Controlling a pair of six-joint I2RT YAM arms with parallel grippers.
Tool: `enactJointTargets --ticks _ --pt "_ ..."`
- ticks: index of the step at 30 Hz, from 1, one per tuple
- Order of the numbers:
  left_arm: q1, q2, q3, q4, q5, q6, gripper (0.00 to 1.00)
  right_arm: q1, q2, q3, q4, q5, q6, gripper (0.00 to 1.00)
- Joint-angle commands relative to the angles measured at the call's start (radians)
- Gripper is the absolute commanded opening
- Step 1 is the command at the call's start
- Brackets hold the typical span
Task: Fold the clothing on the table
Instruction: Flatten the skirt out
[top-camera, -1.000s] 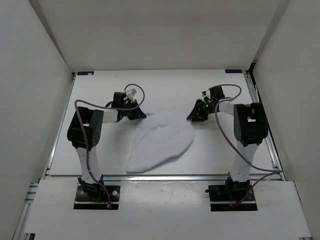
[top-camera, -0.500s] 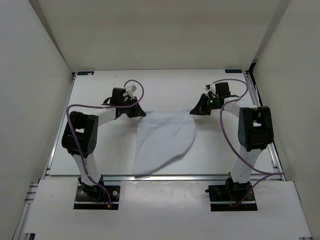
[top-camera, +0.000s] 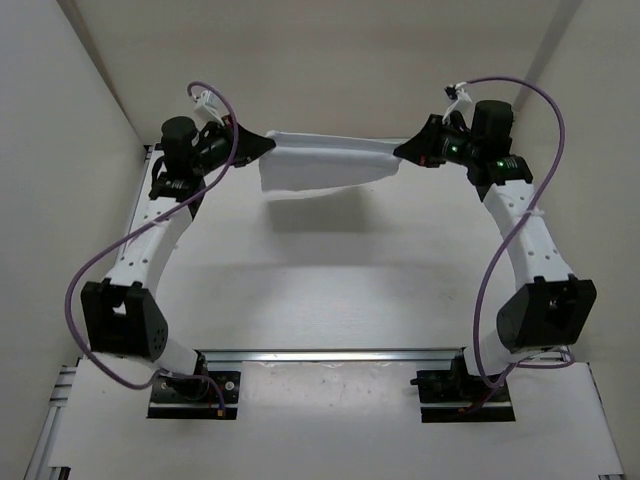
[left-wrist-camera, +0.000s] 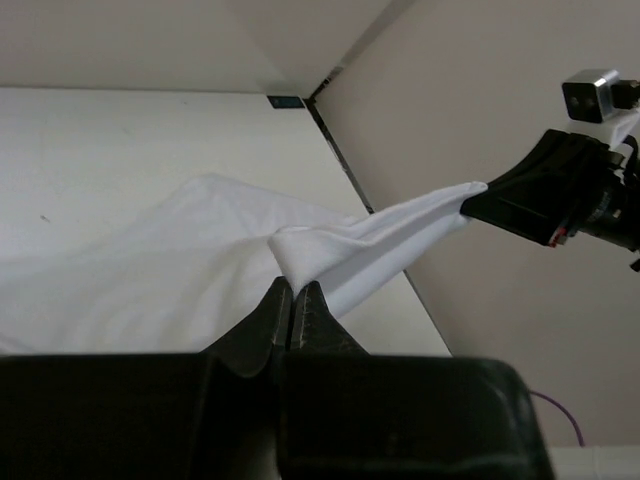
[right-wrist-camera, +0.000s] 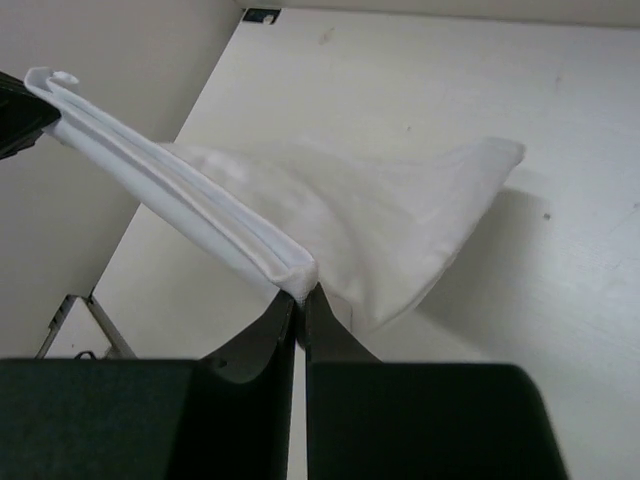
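Note:
The white clothing (top-camera: 325, 162) hangs in the air over the far part of the table (top-camera: 330, 290), stretched taut between both grippers. My left gripper (top-camera: 268, 143) is shut on its left corner; the left wrist view shows the clothing (left-wrist-camera: 200, 270) pinched at my left gripper (left-wrist-camera: 292, 288). My right gripper (top-camera: 400, 152) is shut on the right corner; the right wrist view shows a bunched edge of the clothing (right-wrist-camera: 370, 210) clamped in my right gripper (right-wrist-camera: 301, 290). The cloth's lower part droops below the taut top edge and casts a shadow on the table.
White walls (top-camera: 330, 70) close in the table on the left, far and right sides, close to both raised arms. Aluminium rails (top-camera: 330, 355) run along the near edge by the arm bases. Purple cables (top-camera: 500, 260) loop off both arms.
Both arms have risen and swung to the far side, lifting the clothing off the table and stretching it between them. The right gripper shut on its corner during this time.

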Motion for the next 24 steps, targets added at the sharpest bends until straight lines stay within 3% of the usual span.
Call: enactJointTargets --ticks 1,9,13,16,19,24 --pt "0.005 -0.125 -0.117 0.028 0.032 -0.043 0.00 -0.002 -0.101 -0.098 -0.026 -0.001 -0.047 0.00" --pt "-0.064 -0.363 -0.249 0.092 0.115 -0.073 0.00 0.068 -0.399 -0.245 -0.070 0.086 -0.099 0.01" --pt "-0.100 -0.434 -0.249 -0.004 0.026 -0.025 0.00 0.056 -0.454 -0.256 -0.099 0.113 -0.092 0.00" --pt "-0.106 -0.406 -0.226 -0.104 -0.067 0.030 0.00 0.033 -0.413 -0.280 -0.101 0.120 -0.090 0.00" --pt "-0.098 -0.340 -0.265 -0.101 -0.119 0.027 0.00 0.007 -0.332 -0.297 -0.033 0.074 -0.052 0.00" --pt "-0.049 -0.105 -0.308 -0.064 -0.196 0.016 0.00 -0.024 -0.070 -0.271 0.062 0.019 -0.014 0.00"
